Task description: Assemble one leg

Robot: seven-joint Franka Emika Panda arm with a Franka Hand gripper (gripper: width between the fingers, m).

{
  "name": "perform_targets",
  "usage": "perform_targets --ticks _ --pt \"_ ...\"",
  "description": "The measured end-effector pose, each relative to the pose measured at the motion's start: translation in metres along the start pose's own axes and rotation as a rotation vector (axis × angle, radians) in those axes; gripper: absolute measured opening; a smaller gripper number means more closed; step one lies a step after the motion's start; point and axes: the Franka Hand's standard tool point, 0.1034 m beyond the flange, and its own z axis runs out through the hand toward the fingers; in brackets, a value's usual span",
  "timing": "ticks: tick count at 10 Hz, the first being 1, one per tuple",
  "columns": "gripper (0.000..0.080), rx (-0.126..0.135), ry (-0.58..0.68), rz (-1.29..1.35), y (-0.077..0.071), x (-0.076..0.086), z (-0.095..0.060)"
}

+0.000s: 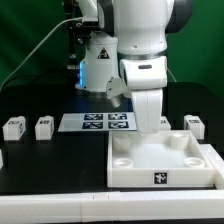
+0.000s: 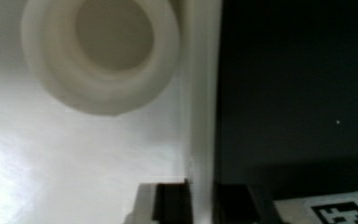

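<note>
We see a large white square tray piece [image 1: 135, 176] lying on the black desk [image 1: 50, 160], with round sockets [image 1: 122, 147] in its corners and a small square tag on its front wall. Behind it, toward the exterior view's left, lies the marker board [image 1: 98, 122]. A green backdrop [image 1: 30, 45] stands behind. The wrist view shows one socket near the piece's straight edge.

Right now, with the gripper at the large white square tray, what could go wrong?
1. In the wrist view the gripper grips the edge of the large white square plastic tray, not its round corner socket; lowering may press the tray into the desk.
2. The small white tagged leg beside the tray at the exterior view's right could get knocked.
3. The wrist view shows that the gripper holds the tray.
</note>
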Motion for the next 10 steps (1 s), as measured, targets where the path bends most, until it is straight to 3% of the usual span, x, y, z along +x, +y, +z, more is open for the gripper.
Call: perform_targets --ticks 1,5,7,10 --pt "0.0057 -0.013 0.008 -0.042 0.002 -0.008 -0.001" --pt "0.0057 -0.014 0.007 -0.006 0.002 -0.009 -0.001" --pt "0.0057 -0.016 0.012 -0.004 0.010 0.002 -0.001" --pt "0.0058 0.007 0.004 0.102 0.015 0.008 -0.003"
